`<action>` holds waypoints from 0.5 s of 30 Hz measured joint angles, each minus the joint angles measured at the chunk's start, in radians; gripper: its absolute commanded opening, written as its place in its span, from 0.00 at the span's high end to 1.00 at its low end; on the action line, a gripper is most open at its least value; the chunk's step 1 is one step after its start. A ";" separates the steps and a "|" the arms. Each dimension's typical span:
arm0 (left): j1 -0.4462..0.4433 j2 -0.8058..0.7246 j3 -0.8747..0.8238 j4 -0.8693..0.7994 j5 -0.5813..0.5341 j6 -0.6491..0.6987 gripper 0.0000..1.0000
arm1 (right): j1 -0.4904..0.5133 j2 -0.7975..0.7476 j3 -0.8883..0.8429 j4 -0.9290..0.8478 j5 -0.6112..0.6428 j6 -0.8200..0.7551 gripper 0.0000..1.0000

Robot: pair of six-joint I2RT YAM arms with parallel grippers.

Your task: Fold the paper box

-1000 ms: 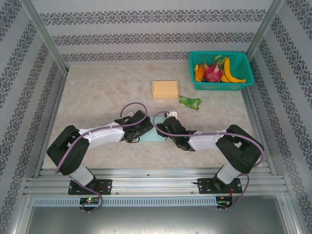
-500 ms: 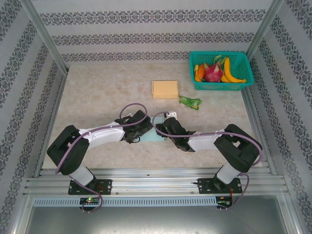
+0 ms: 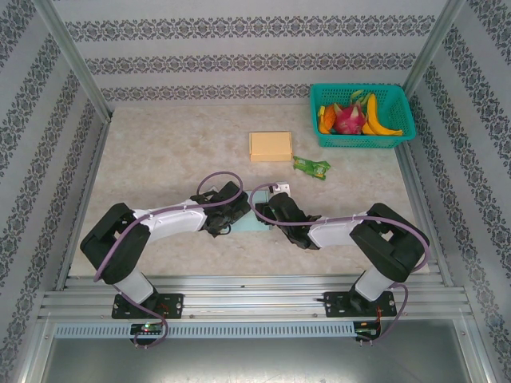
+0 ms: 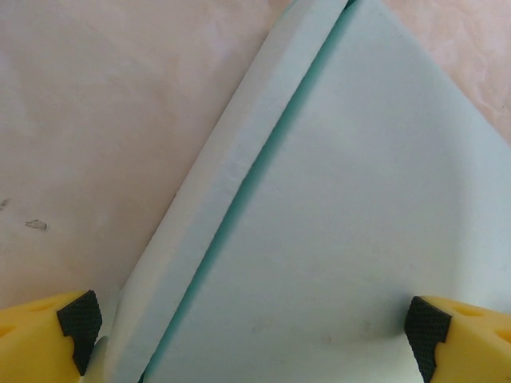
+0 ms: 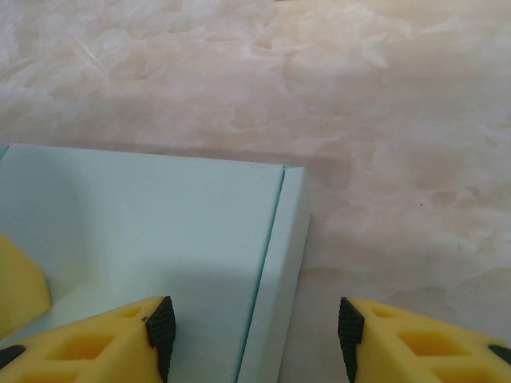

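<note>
The pale mint-green flat paper box (image 4: 343,239) lies on the beige marbled counter (image 5: 399,120), its narrow edge flaps creased. The left tool (image 4: 251,323) is spread wide over it. The right tool (image 5: 255,323) is spread too, straddling one flap.

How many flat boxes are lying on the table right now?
2. A pale green box lies mid-table towards the front. A tan box lies farther back, left of the green basket. Part of the table is covered, so another could be hidden.
</note>
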 measured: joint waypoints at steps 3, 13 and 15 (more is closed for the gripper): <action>-0.001 0.003 0.000 0.001 0.000 -0.008 0.00 | 0.000 0.000 -0.003 0.005 0.000 0.005 0.42; -0.006 0.008 -0.010 0.033 -0.007 -0.013 0.03 | 0.000 -0.012 -0.018 0.010 0.005 0.008 0.42; -0.006 0.008 -0.015 0.045 -0.008 -0.013 0.03 | 0.000 -0.023 -0.021 -0.003 0.005 0.008 0.42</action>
